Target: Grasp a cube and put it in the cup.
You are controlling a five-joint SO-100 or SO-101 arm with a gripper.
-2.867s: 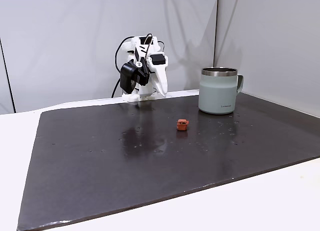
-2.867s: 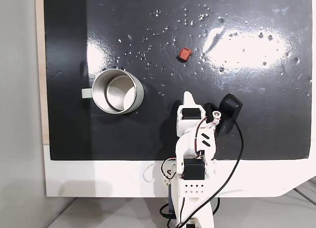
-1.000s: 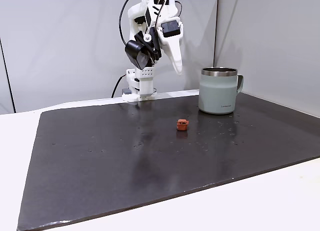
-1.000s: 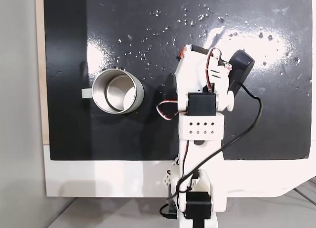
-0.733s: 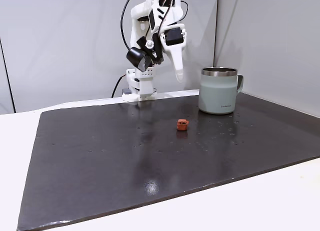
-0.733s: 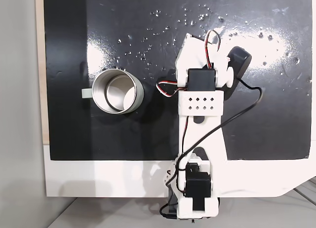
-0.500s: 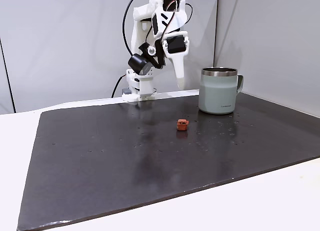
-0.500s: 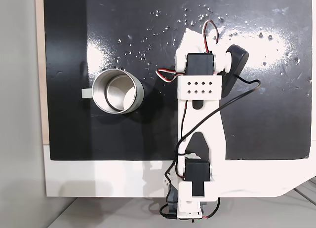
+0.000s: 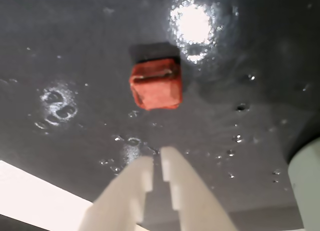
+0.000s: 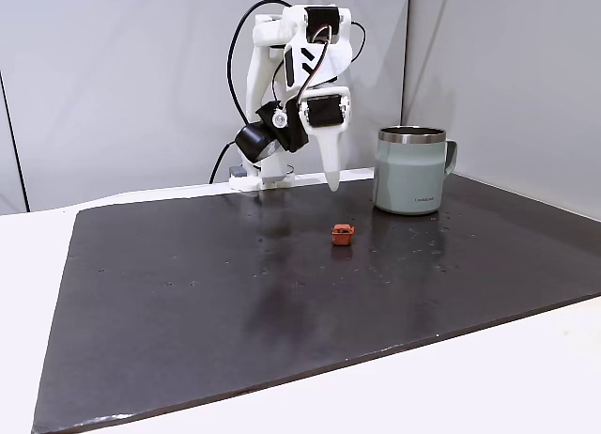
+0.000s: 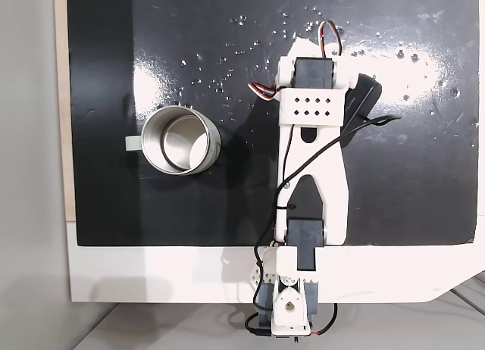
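Wrist view: gripper (image 9: 156, 163) fingers nearly pressed together, holding nothing — cube (image 9: 155, 84) on dark mat (image 9: 75, 51) just beyond tips. Fixed view: cube on mat left of cup (image 10: 409, 170), gripper above, apart.

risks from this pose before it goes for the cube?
1. The gripper looks shut or nearly so in the wrist view, above the cube. If it descends without opening, it will likely push the cube rather than straddle it.
2. The cube is tiny and the dark mat looks glossy, so a grazed cube may skid away.
3. The cup stands tall nearby; a low carry could hit its rim.
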